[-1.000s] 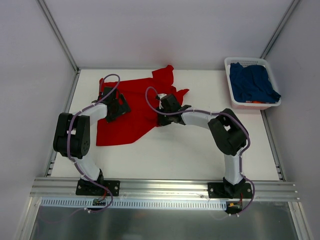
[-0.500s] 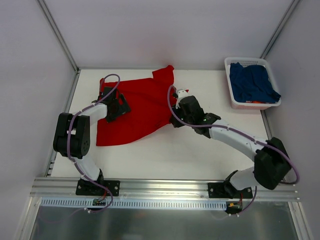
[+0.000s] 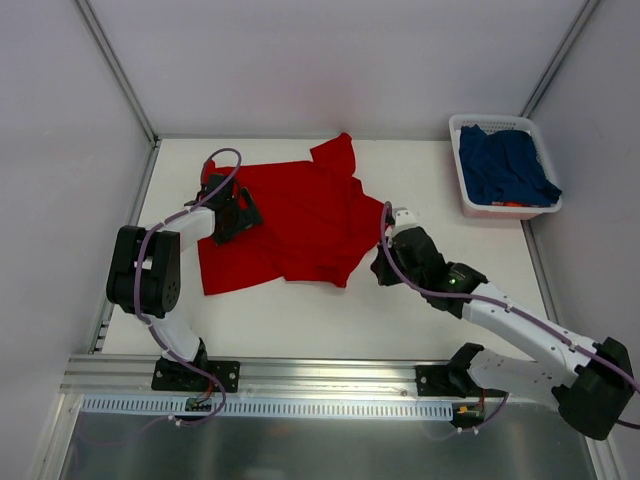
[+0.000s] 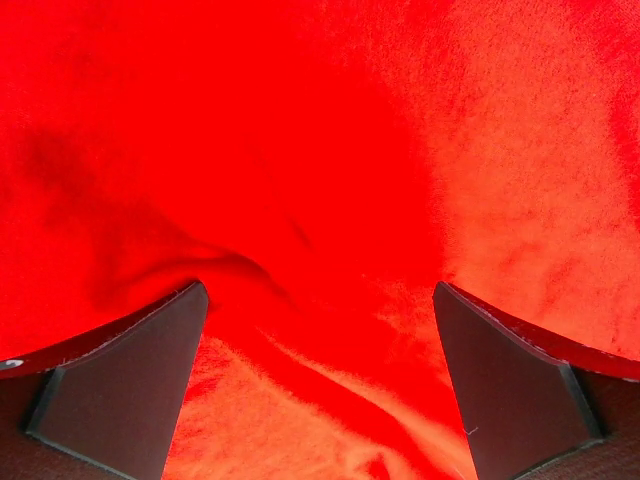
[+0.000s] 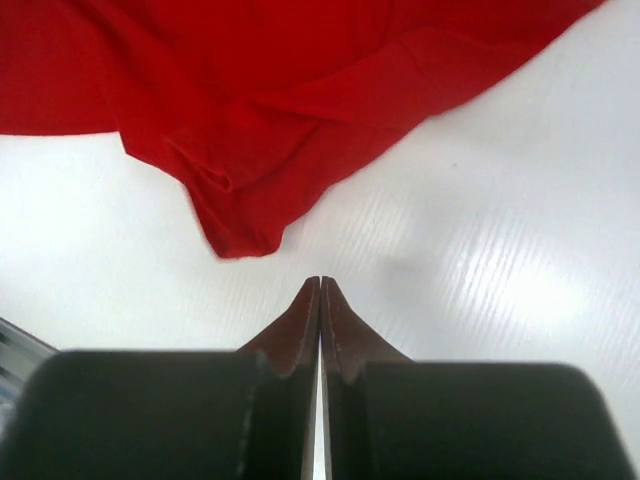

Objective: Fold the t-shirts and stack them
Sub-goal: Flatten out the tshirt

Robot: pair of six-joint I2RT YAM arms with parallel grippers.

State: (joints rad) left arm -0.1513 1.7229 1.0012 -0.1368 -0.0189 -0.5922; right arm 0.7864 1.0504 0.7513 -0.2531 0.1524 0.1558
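Note:
The red t-shirt point(image 3: 300, 215) lies spread and rumpled on the white table, one sleeve pointing to the back. My left gripper point(image 3: 240, 213) rests on its left part, open, and in the left wrist view the dark fingers point(image 4: 120, 385) stand wide apart over wrinkled red cloth point(image 4: 320, 200). My right gripper point(image 3: 379, 271) is shut with nothing in it, raised well over bare table just right of the shirt's near right corner point(image 5: 240, 238). Its jaws meet point(image 5: 320, 285) a little short of that corner. The navy t-shirt point(image 3: 505, 165) lies bunched in the basket.
A white plastic basket point(image 3: 455, 150) stands at the back right corner of the table. Grey walls close in the back and sides. An aluminium rail point(image 3: 330, 375) runs along the near edge with both arm bases on it.
My right arm has swung from the shirt's middle out to the right and nearer, staying shut. The shirt's right side now lies spread further right. The left arm has not moved.

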